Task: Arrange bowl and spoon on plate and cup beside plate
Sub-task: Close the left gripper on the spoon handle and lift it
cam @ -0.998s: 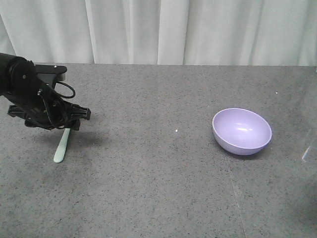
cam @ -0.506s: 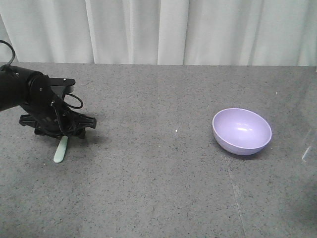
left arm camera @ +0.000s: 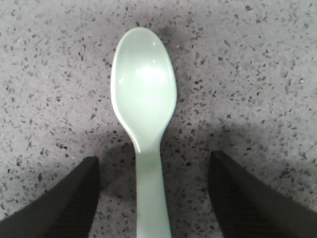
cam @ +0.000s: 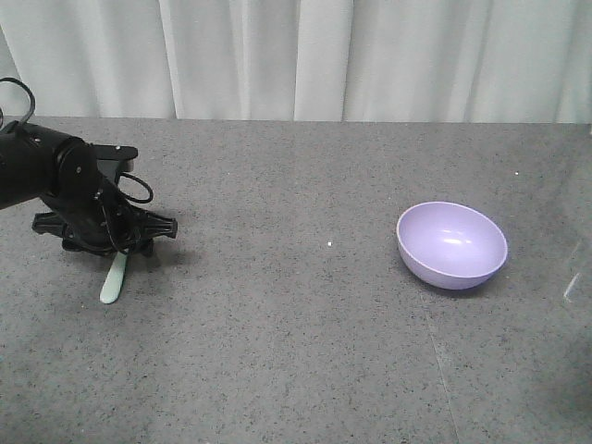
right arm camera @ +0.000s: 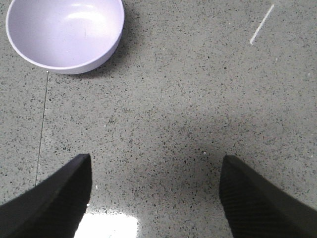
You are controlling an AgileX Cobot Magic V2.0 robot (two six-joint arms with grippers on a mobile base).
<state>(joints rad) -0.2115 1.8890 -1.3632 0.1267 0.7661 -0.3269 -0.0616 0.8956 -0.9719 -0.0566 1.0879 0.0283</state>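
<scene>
A pale mint-green spoon (cam: 112, 283) lies flat on the grey speckled table at the left, bowl side up. My left gripper (cam: 117, 244) hangs low over it, open. In the left wrist view the two fingers straddle the spoon's (left arm camera: 143, 94) handle with a gap on each side, and the left gripper (left arm camera: 153, 159) touches nothing. The lavender bowl (cam: 451, 245) stands upright and empty at the right. My right gripper (right arm camera: 156, 157) is open over bare table, with the bowl (right arm camera: 64, 30) ahead to its left. The plate and the cup are out of view.
A white curtain (cam: 296, 55) closes off the back edge of the table. A short white streak (right arm camera: 261, 24) marks the tabletop ahead of the right gripper. A thin seam line (right arm camera: 42, 124) runs along the table below the bowl.
The left arm has shifted slightly right and lower over the spoon, covering more of its handle. The spoon and the bowl have not moved.
</scene>
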